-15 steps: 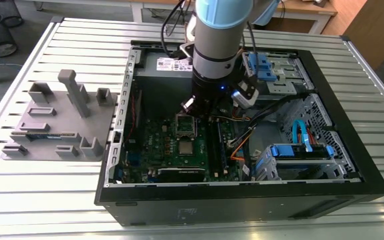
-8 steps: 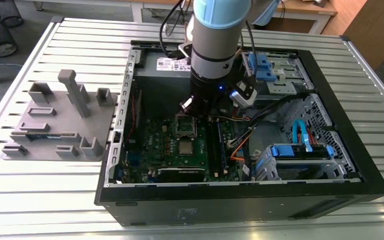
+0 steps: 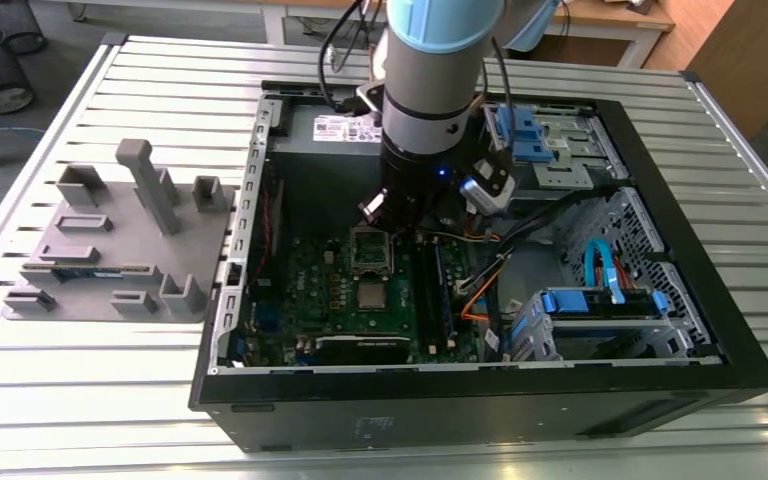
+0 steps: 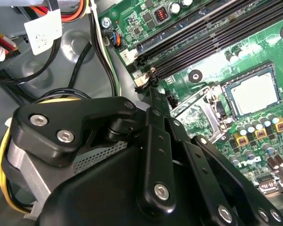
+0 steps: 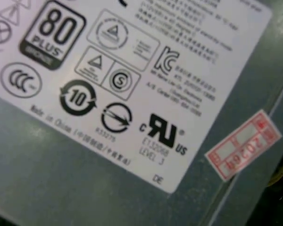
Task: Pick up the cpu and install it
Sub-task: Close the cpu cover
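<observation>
Now, cpu (image 3: 373,295) on motherboard (image 3: 311,272), inside case (image 3: 491,405)

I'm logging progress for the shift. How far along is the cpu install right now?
Not finished yet: the cpu lies in its socket on the motherboard, as the second wrist view also suggests. In hand: the gripper hangs low over the board, above the open frame beside the socket. Left: the metal retention frame stands open, not yet closed over the chip.
</observation>
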Motion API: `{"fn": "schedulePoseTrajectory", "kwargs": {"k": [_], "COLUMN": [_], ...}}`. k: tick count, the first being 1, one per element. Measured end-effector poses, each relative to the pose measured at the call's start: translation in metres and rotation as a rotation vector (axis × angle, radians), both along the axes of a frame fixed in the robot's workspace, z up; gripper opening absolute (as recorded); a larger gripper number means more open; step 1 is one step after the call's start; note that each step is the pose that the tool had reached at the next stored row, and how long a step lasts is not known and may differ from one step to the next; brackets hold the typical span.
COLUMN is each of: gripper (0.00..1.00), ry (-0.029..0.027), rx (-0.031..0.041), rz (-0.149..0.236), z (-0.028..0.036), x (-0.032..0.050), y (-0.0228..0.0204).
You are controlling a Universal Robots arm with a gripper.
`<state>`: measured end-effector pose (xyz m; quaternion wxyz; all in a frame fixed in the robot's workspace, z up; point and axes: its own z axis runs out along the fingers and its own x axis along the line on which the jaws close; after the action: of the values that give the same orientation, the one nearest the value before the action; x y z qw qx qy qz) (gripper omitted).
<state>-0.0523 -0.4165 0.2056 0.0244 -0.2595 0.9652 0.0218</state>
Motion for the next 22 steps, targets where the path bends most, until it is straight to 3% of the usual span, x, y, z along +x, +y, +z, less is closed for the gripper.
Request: {"fn": "schedulePoseTrajectory", "kwargs": {"k": [7,14,22], "gripper": [0.11,0.11,0.11], "ry": [-0.0001,-0.0001,-0.0001], "rx": [0.0002,0.0002,0.0001], "rz": [0.001,0.065,0.088], "z": [0.0009,0.0009,0.0009], "x": [0.0001,0.0001,0.0001], "y": [-0.0002,-0.0002,-0.0002]}}
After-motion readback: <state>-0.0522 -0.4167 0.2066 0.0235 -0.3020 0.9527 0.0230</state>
